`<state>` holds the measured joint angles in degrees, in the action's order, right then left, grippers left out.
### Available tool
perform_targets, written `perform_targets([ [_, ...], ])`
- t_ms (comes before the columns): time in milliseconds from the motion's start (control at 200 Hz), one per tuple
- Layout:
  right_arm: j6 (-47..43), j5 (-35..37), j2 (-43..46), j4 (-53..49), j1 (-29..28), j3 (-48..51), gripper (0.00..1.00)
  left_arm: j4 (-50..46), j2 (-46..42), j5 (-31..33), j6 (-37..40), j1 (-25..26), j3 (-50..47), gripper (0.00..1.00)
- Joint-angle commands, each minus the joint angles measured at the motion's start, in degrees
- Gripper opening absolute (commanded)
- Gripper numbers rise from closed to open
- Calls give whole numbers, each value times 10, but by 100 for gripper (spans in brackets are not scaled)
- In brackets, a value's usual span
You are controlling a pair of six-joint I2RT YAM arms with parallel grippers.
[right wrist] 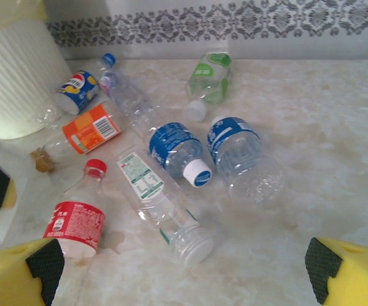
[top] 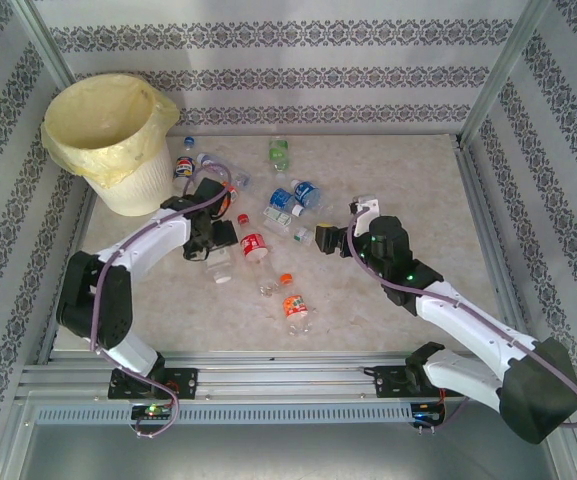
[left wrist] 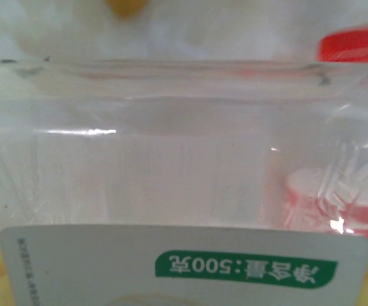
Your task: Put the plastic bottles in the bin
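near the bin point(top: 133, 185), left gripper point(top: 211, 238) holding a clear bottle point(left wrist: 184, 159)

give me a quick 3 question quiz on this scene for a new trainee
1. True or false: the bin stands at the far left corner of the table.
2. The right hand is: A) open, holding nothing; B) shut on a bottle; C) inside the bin.
3. In the right wrist view, what colour is the cap of the red-label bottle?
Key: 1 true; 2 A; 3 red.
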<state>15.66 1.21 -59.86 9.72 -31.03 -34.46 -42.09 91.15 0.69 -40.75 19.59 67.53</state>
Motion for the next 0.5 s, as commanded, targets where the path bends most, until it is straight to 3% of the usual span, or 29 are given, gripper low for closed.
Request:
perform_targets([
  [0, -35, -27, -4, 37, -15, -20, 98, 4, -37, 13, 21, -11, 41, 74],
  [495, -109, -24, -28, 81, -67, -47, 98, 87, -44, 48, 46, -31, 159, 74],
])
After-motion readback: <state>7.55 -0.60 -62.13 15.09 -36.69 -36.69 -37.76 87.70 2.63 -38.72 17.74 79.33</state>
